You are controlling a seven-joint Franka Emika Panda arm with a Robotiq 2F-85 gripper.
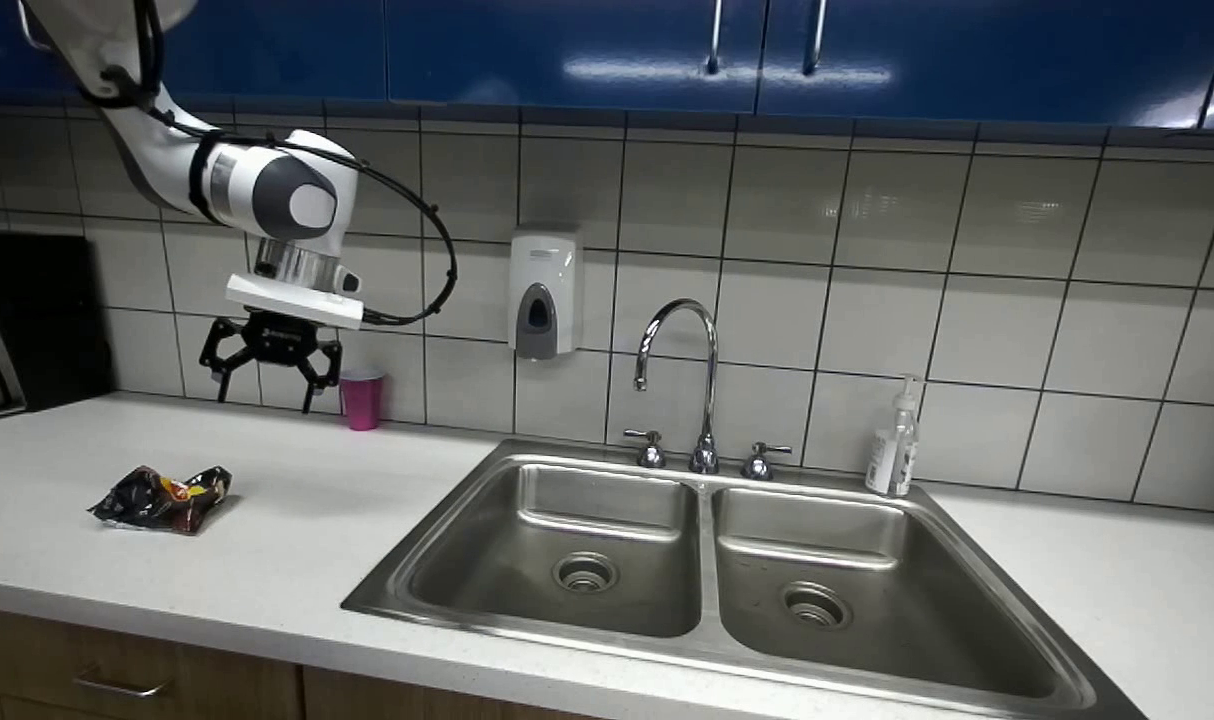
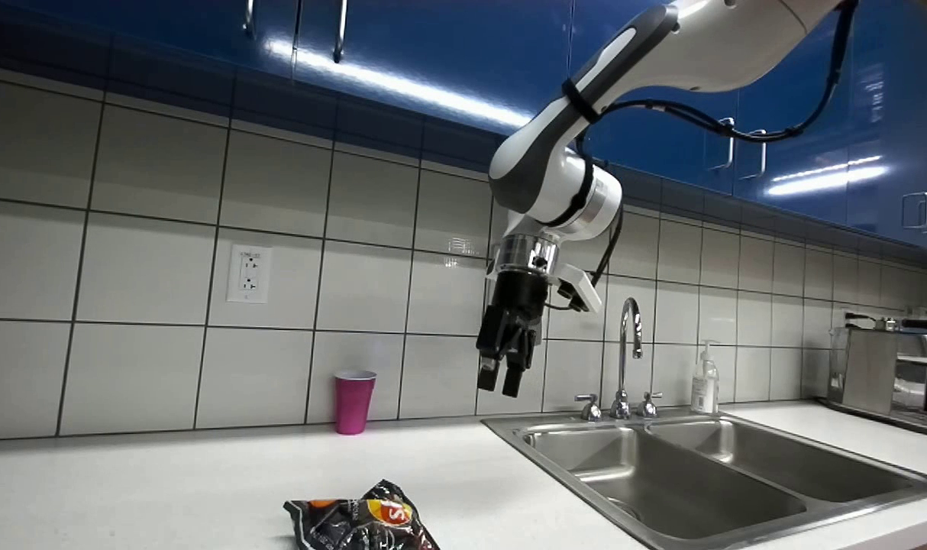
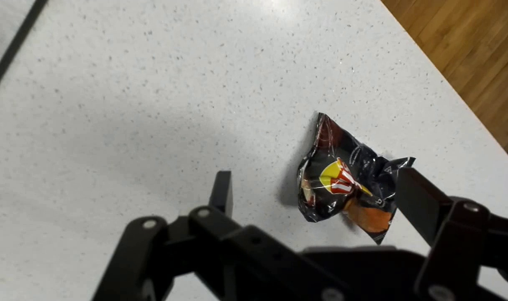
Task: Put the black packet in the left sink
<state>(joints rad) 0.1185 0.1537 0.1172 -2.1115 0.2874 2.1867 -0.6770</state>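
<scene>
The black packet [image 1: 167, 498] lies crinkled on the white counter, left of the double sink. It also shows in an exterior view at the bottom edge [image 2: 364, 523], partly cut off, and in the wrist view [image 3: 321, 200]. The left sink [image 1: 487, 585] is the left-hand steel basin with a round drain; it also shows in an exterior view [image 2: 685, 489]. My gripper [image 1: 265, 400] is open and empty, pointing down, well above the counter. It also shows in an exterior view [image 2: 500, 384]. In the wrist view, the packet appears between my spread fingers [image 3: 313, 179], nearer the right finger, which overlaps its edge.
A pink cup [image 1: 362, 400] stands by the tiled wall behind my gripper. A tall faucet [image 1: 709, 390] rises behind the sink. A soap bottle [image 1: 894, 450] stands at the sink's back right. A wall dispenser [image 1: 545, 295] and blue cabinets [image 1: 577, 50] are above.
</scene>
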